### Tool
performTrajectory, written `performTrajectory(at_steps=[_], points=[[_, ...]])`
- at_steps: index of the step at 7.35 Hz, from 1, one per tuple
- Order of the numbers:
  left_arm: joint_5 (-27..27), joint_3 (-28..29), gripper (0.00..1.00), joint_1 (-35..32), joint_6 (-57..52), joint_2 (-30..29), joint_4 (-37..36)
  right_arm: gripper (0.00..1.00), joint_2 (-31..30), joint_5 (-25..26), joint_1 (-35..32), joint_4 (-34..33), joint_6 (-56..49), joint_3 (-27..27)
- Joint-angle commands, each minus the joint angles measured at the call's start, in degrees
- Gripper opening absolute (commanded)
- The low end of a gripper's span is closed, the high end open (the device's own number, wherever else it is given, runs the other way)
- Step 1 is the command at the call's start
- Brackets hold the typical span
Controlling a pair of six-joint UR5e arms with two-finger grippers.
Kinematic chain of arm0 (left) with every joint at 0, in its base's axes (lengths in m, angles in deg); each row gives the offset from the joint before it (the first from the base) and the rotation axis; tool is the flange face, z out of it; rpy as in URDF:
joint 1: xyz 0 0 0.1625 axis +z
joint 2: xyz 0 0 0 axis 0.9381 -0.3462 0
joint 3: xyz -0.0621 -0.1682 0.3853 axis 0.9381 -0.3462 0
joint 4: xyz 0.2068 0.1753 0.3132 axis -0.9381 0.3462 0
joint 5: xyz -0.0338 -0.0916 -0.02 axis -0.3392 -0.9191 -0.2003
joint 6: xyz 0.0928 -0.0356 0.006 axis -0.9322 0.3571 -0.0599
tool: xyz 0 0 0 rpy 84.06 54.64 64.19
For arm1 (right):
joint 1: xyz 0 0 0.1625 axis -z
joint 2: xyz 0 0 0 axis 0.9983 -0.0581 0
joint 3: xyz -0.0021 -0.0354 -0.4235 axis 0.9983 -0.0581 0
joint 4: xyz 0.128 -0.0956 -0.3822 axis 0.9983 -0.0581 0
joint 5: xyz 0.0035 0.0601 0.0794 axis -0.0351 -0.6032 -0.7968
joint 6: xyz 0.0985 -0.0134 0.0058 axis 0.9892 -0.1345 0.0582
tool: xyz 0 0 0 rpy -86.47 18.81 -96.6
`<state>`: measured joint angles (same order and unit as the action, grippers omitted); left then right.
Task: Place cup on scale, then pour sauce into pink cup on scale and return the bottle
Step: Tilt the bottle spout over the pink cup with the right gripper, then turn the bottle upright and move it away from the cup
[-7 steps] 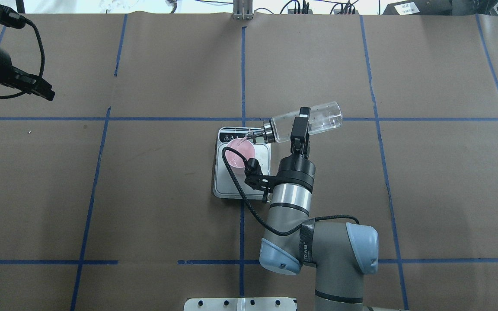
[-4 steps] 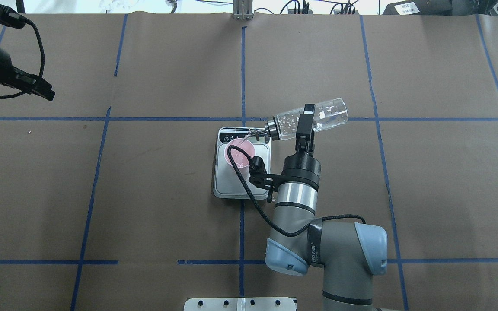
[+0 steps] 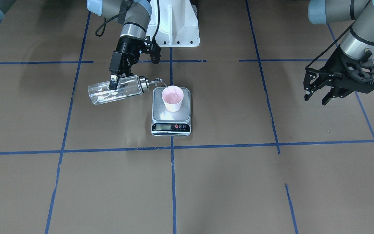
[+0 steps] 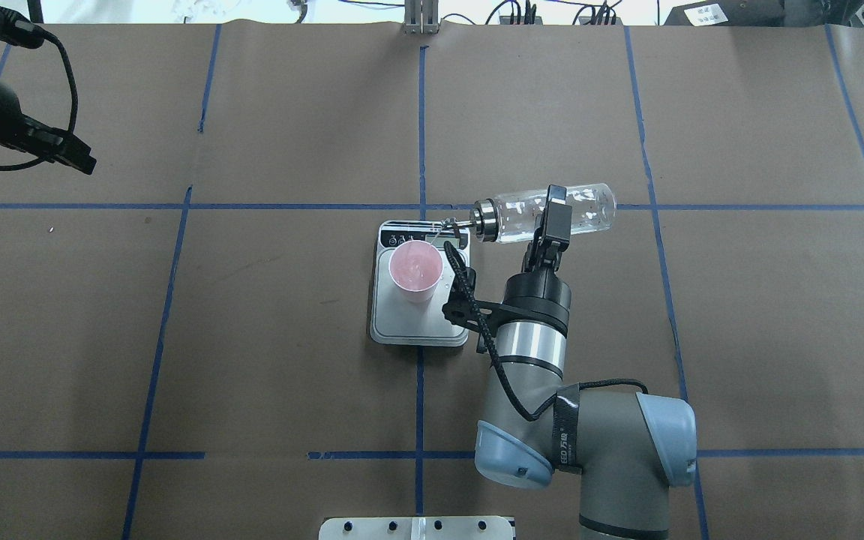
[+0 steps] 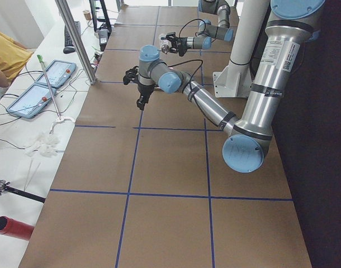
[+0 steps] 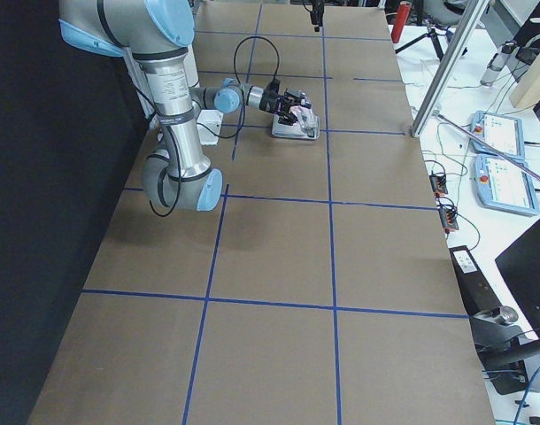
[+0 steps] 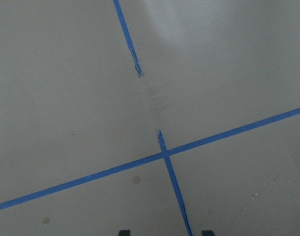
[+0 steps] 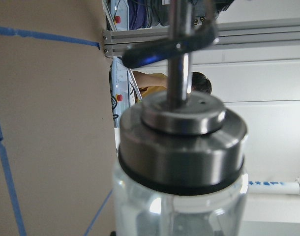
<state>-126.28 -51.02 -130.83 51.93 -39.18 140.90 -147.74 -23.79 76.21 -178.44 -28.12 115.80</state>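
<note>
The pink cup [image 4: 415, 271] stands upright on the silver scale [image 4: 402, 326] near mid-table; it also shows in the front view [image 3: 172, 98] on the scale [image 3: 170, 127]. My right gripper [image 4: 556, 217] is shut on the clear glass bottle [image 4: 514, 217], which is held almost level with its silver spout at the cup's far right rim. In the front view the bottle [image 3: 125, 91] holds little liquid, mostly droplets, and a thin thread runs from spout to cup. The cap [image 8: 182, 142] fills the right wrist view. My left gripper [image 3: 317, 97] is open and empty, far off at the table's left.
Blue tape lines [image 4: 421, 135] divide the brown table into squares. The white robot base [image 3: 174, 29] stands on the near side of the scale. Operators' benches with tablets [image 6: 500, 133] and cables run along the far side. The left wrist view shows only bare table and tape [image 7: 165, 152].
My right arm has moved to the right with the bottle. The bottle has levelled, and its spout has drawn back from over the cup to the cup's rim. The left arm has not moved.
</note>
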Motion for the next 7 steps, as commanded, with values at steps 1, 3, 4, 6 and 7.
performTrajectory(at_steps=[1, 3, 4, 6, 7], points=[[0.0, -0.1, 0.58, 0.0, 0.0, 0.0, -0.1, 0.0, 0.2, -2.5, 1.4, 0.1, 18.1, 0.0], [0.0, -0.1, 0.58, 0.1, 0.0, 0.0, -0.1, 0.0, 0.5, -2.6, 1.3, 0.2, 26.2, 0.8], [0.0, -0.1, 0.58, 0.1, 0.1, 0.0, 0.0, 0.0, 0.2, -4.3, 1.1, 0.2, 30.1, 3.0], [-0.1, -0.1, 0.58, 0.2, 0.2, -0.1, 0.0, 0.0, -1.6, -12.9, 0.0, 2.3, 34.6, 10.0], [-0.1, -0.2, 0.58, 0.1, 0.5, -0.1, 0.0, 0.0, -5.8, -13.4, -0.3, 11.1, 35.9, 10.0]])
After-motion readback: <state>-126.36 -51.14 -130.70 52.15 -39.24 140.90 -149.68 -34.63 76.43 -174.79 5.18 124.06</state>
